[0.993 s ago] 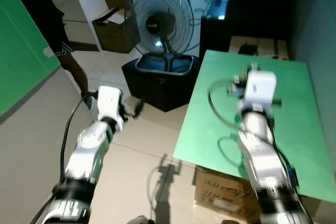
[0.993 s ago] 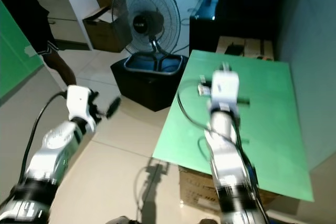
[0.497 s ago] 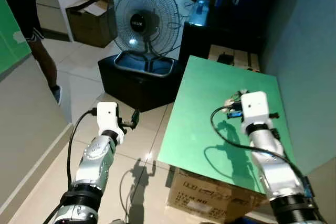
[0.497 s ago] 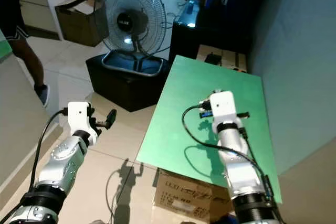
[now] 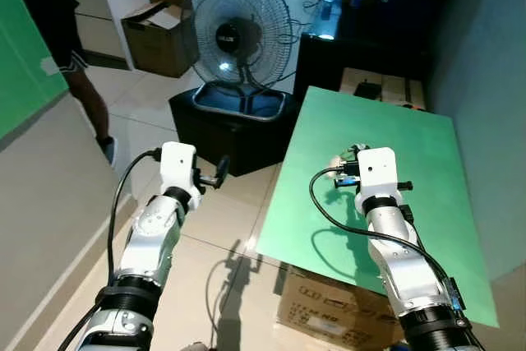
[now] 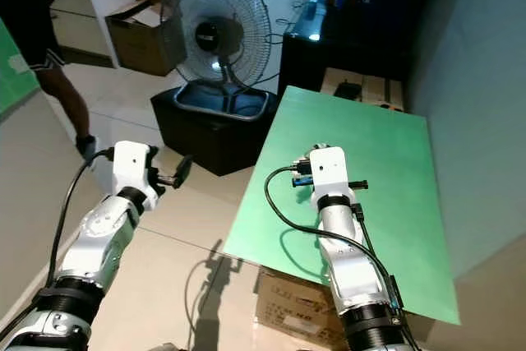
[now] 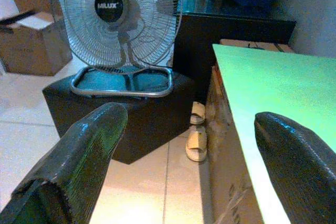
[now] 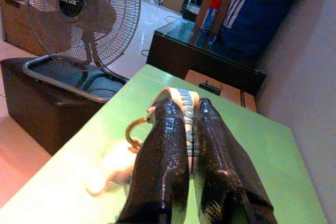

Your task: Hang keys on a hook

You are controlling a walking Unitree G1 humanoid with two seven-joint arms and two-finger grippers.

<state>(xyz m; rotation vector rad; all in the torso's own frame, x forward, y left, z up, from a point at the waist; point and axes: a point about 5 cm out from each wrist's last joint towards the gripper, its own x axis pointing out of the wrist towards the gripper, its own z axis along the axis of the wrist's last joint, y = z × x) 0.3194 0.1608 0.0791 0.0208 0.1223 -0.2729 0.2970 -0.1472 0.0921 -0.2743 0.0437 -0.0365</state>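
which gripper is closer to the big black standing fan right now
Left. The left gripper hovers over the floor beside the black mesh-caged fan; the right gripper, shut on the keys, is farther away over the green tabletop.

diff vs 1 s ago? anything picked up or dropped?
Mostly the camera swung as the robot turned, so the fan and green table shifted in frame together. Nothing picked up or dropped. The right gripper stays shut on the keys by their strap, above the table. The left gripper stays open, held out over the floor beside the table.

arms: silver, segmented | wrist blocks: white | cables: black, looped | fingers (image 8: 168, 145): long, glossy black
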